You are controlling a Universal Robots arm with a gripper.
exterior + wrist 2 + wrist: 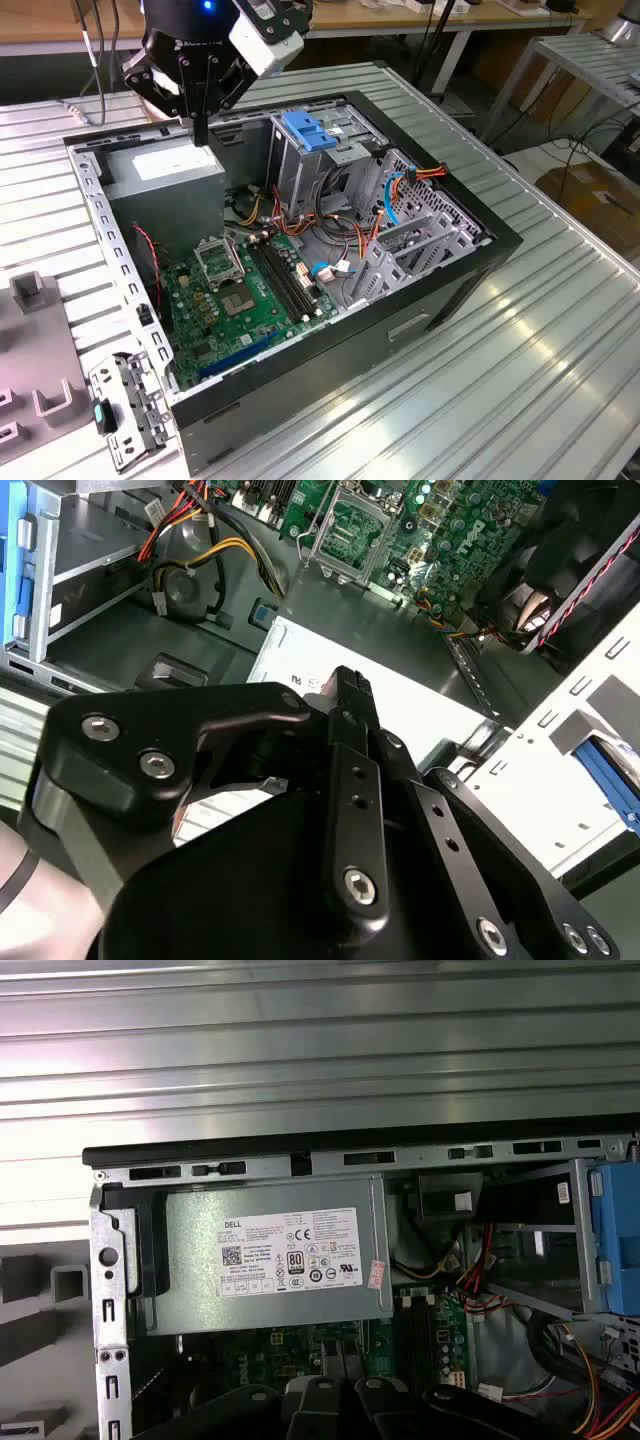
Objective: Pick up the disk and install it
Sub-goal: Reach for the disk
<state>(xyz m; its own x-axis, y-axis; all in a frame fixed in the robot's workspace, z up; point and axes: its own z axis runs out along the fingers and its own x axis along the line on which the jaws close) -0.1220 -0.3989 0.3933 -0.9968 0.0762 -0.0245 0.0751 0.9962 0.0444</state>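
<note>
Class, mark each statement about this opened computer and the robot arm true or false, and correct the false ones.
1. The gripper hangs over the grey box with the white sticker. True.
2. The motherboard is red. False: it is green.
3. The computer case lies open, so its inside shows. True.
4. The case rests on a wooden table. False: it rests on a ribbed metal table.
5. The gripper is carrying a hard drive. False: its fingers are shut with nothing between them.
</note>
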